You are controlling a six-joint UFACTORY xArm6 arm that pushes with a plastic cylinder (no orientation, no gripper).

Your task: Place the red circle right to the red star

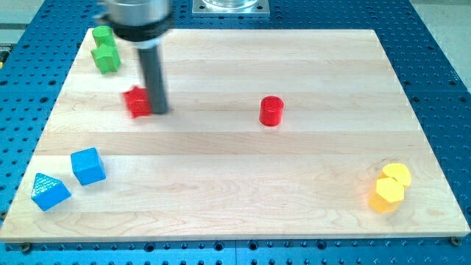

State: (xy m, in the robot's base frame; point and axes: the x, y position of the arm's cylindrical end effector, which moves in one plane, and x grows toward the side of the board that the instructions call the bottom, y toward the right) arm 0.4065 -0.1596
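Note:
The red circle (pixel 271 111), a short red cylinder, stands near the middle of the wooden board (pixel 235 184). The red star (pixel 137 101) lies well to the view's left of it, in the upper left part of the board. My tip (pixel 160 112) rests on the board right beside the star's right edge, touching or almost touching it. The rod rises from there to the dark arm end at the view's top. The circle is far to the right of my tip.
Two green blocks (pixel 105 50) sit close together at the board's top left corner. A blue cube (pixel 88 165) and a blue triangular block (pixel 50 191) lie at the bottom left. Two yellow blocks (pixel 391 187) touch each other at the bottom right.

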